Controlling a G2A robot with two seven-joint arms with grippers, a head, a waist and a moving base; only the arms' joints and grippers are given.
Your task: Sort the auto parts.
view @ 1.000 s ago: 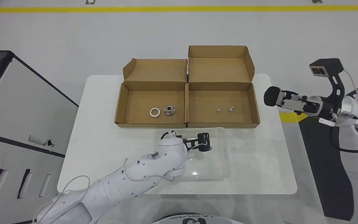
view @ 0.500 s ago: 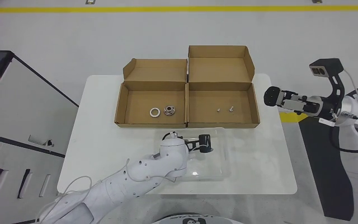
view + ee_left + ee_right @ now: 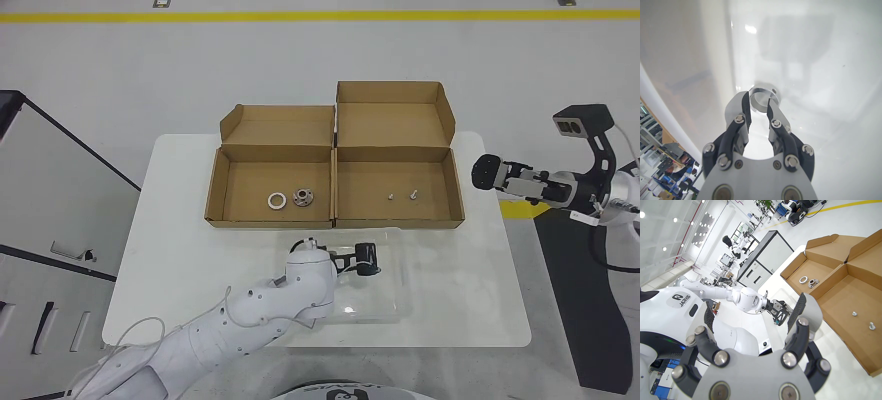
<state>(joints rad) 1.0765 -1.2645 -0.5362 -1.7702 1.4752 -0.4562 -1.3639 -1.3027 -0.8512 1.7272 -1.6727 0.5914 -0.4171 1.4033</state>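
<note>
Top: left box (image 3: 240, 195) + right box (image 3: 360, 195) side by side at tabletop (image 3: 170, 250) far edge. Left box has ring (image 3: 275, 200) + flanged hub (image 3: 302, 195); right box has two small bolts (image 3: 392, 196). Clear tray (image 3: 385, 300) nr front edge, centre. Left gripper (image 3: 366, 262) over tray's far half. Right gripper (image 3: 483, 172) past the right edge, level w/ boxes.

L wrist: jaws part-open, not clenched. One tip at outer wall of metal collar (image 3: 761, 100), other over its bore. Collar lies on tray floor.

R wrist: jaws spread wide, holding nothing.
</note>
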